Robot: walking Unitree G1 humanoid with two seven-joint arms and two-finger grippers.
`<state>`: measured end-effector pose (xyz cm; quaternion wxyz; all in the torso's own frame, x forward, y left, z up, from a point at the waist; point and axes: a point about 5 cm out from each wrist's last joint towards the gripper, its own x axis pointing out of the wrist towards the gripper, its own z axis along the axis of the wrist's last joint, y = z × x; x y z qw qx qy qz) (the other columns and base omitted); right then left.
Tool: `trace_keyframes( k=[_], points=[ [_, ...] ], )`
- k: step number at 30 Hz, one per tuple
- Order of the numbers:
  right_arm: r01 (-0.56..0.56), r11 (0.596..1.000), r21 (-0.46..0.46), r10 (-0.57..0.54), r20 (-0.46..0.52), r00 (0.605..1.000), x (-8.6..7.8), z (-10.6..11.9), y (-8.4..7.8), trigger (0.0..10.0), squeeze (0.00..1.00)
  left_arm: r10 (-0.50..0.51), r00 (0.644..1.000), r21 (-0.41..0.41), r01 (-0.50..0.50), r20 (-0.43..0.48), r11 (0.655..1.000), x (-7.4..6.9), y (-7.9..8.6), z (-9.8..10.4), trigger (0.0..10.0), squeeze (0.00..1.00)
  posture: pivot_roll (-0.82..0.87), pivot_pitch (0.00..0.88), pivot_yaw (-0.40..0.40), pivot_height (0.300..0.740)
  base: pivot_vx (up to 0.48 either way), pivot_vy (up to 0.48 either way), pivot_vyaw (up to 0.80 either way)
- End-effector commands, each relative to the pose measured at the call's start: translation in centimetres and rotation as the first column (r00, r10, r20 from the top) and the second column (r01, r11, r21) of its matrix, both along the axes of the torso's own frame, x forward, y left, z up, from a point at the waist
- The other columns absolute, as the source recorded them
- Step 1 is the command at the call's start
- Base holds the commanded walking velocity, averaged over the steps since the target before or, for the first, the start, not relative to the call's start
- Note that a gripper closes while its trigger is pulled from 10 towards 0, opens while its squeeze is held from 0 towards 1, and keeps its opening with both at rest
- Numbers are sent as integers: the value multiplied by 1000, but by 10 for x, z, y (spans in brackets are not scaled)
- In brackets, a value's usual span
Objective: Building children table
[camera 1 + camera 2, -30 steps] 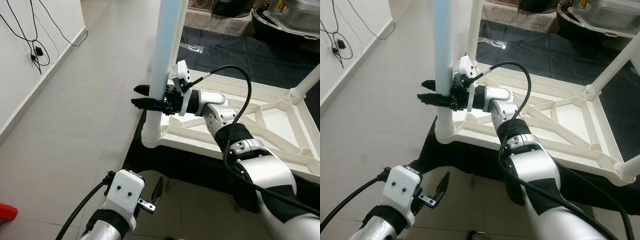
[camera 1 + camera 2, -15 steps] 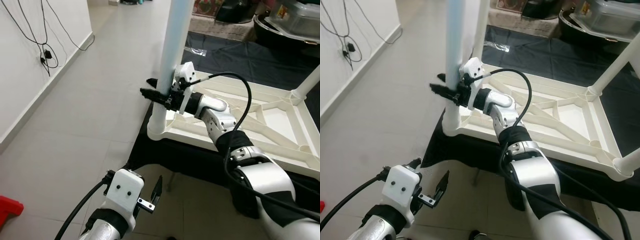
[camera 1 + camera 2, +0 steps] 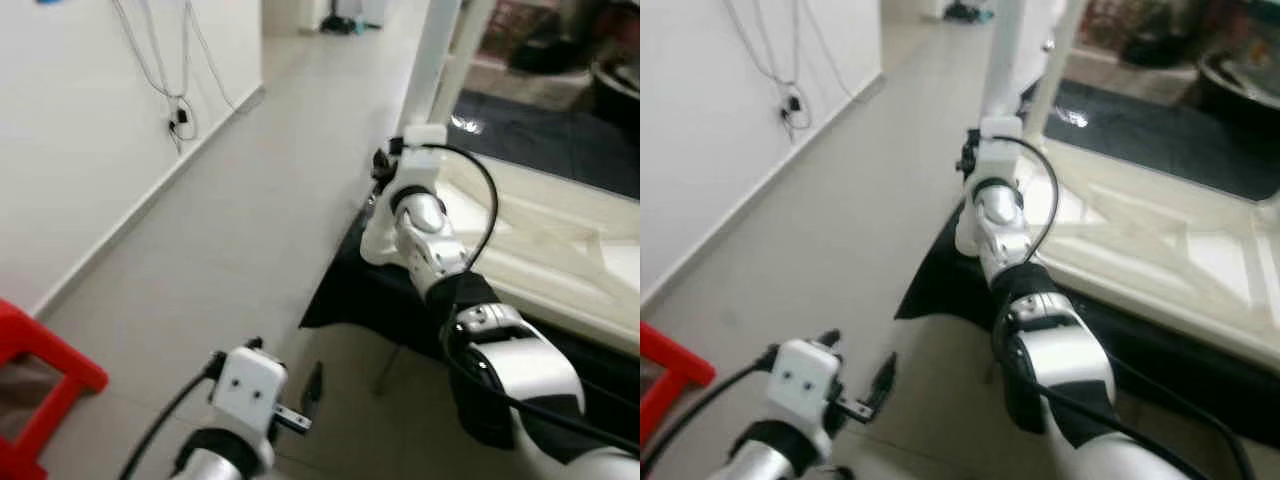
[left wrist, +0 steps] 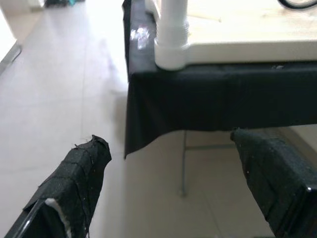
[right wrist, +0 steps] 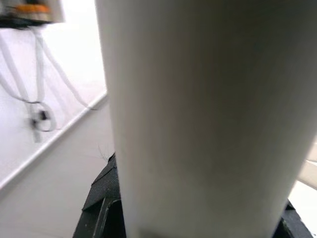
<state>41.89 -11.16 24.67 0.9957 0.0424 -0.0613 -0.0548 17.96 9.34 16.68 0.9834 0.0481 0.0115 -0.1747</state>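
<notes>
The white children's table lies upside down on a black-draped surface. Its corner leg stands upright in its socket. My right arm reaches forward to that leg, and my right gripper is shut around it a little above the socket. In the right wrist view the white leg sits between the black fingers. My left gripper hangs low over the floor in front of the black cloth, open and holding nothing. Both eye views are blurred.
A black cloth hangs down from the table's support toward the tiled floor. A red stool stands at the near left. Cables hang on the white wall to the left. A second white leg rises behind.
The camera has swung, so the whole scene shifted and blurred, with more of the wall and red stool in view. My right gripper stays on the leg; the left arm still hangs low.
</notes>
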Motion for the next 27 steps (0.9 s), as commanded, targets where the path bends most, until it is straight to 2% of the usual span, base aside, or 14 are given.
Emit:
trace_keyframes(
  k=[1, 2, 3, 4, 5, 6, 7, 8, 14, 15, 16, 18, 27],
  points=[
    [203, 978, 47, -190, -194, 962, -7, -45, -8, 10000, 0, 1, 1000, 3, -1, -20, 1000, -2, 1, -4, 10000, 0, 171, 221, -126, 740, 0, 0, 0],
    [203, 978, 47, -190, -194, 962, -7, -45, -8, 10000, 0, 1, 1000, 3, -1, -20, 1000, -2, 1, -4, 10000, 0, 171, 221, -126, 740, 0, 0, 0],
    [310, 946, 99, -286, -205, 936, -10, -45, -4, 10000, 0, 2, 1000, 5, -2, -19, 1000, -2, 1, -4, 10000, 0, 172, 220, -124, 740, 0, 0, 0],
    [310, 946, 99, -286, -205, 936, -10, -45, -4, 10000, 0, 2, 1000, 5, -2, -19, 1000, -2, 1, -4, 10000, 0, 172, 220, -124, 740, 0, 0, 0],
    [411, 903, 123, -379, -223, 898, -13, -44, 0, 10000, 0, 2, 1000, 7, -2, -18, 1000, -2, 2, -4, 10000, 0, 175, 217, -120, 740, 0, 0, 0],
    [411, 903, 123, -379, -223, 898, -13, -44, 0, 10000, 0, 2, 1000, 7, -2, -18, 1000, -2, 2, -4, 10000, 0, 175, 217, -120, 740, 0, 0, 0],
    [542, 828, 143, -498, -257, 828, -17, -38, 7, 10000, 0, -1, 1000, 10, 1, -18, 1000, -2, 1, -4, 10000, 0, 185, 212, -120, 740, 0, 0, 0],
    [572, 808, 144, -524, -267, 808, -19, -36, 10, 10000, 0, -2, 1000, 10, 2, -18, 1000, -2, 1, -4, 10000, 0, 185, 212, -120, 740, 0, 0, 0],
    [599, 782, 174, -541, -289, 790, -20, -33, 17, 10000, 0, -8, 1000, 11, 8, -17, 1000, -3, 0, -4, 10000, 0, 194, 210, -122, 740, 0, 0, 0],
    [633, 755, 172, -573, -299, 763, -21, -30, 15, 10000, 0, -10, 1000, 12, 10, -18, 1000, -3, -1, -4, 10000, 0, 209, 207, -128, 740, 0, 0, 0],
    [633, 755, 172, -573, -299, 763, -21, -30, 15, 10000, 0, -10, 1000, 12, 10, -18, 1000, -3, -1, -4, 10000, 0, 209, 207, -128, 740, 0, 0, 0],
    [665, 727, 171, -603, -305, 737, -20, -27, 10, 10000, 0, -10, 1000, 11, 11, -19, 1000, -4, -2, -4, 10000, 0, 210, 206, -130, 740, 0, 0, 0],
    [701, 693, 167, -645, -292, 707, -19, -17, 4, 10000, 0, -18, 1000, 6, 18, -16, 1000, -4, -3, -5, 10000, 0, 207, 199, -129, 740, 0, 0, 0]
  ],
)
